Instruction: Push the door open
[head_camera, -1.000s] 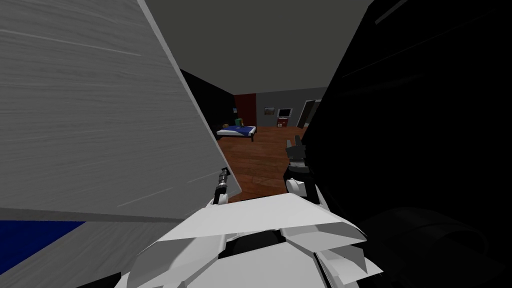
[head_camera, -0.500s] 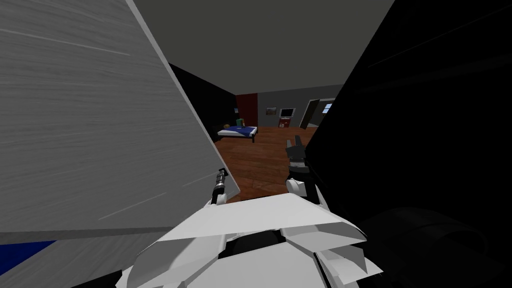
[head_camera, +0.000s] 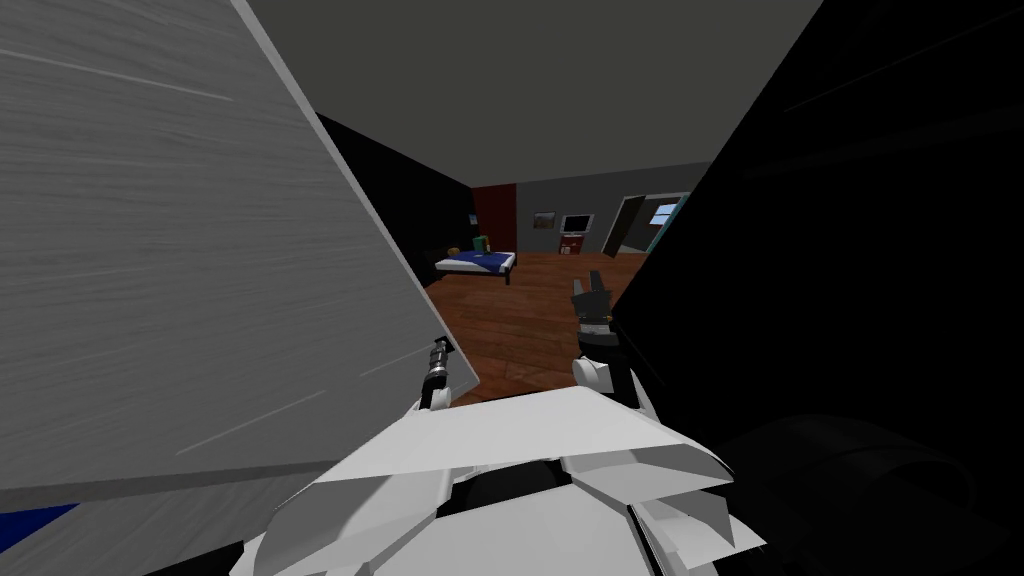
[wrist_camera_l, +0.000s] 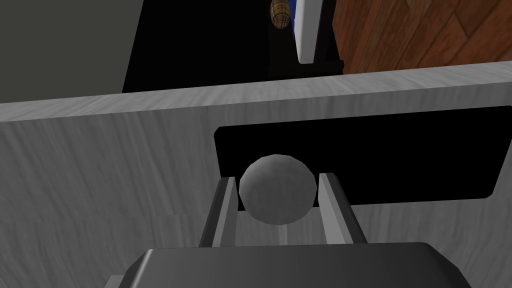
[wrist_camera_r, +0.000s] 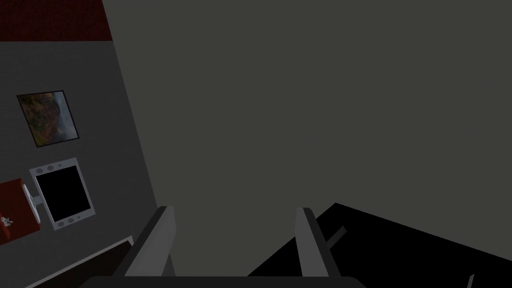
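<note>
Ahead I see a brown plank floor (head_camera: 520, 330). A bed (head_camera: 476, 262) with a blue cover stands at the floor's far left edge, with small green and orange things by it (too small for me to name). On the grey back wall (head_camera: 600, 200) hang a framed picture (head_camera: 543, 220) and a white-framed black screen (head_camera: 576, 223). A red cabinet (head_camera: 568, 244) sits just beneath the screen, and a dark red panel (head_camera: 494, 215) fills the wall's left end.

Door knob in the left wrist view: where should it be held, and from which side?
Grip the round grey door knob across its widest part, coming in square to the door: it is a ball, and the left pincer clamps it so.
</note>
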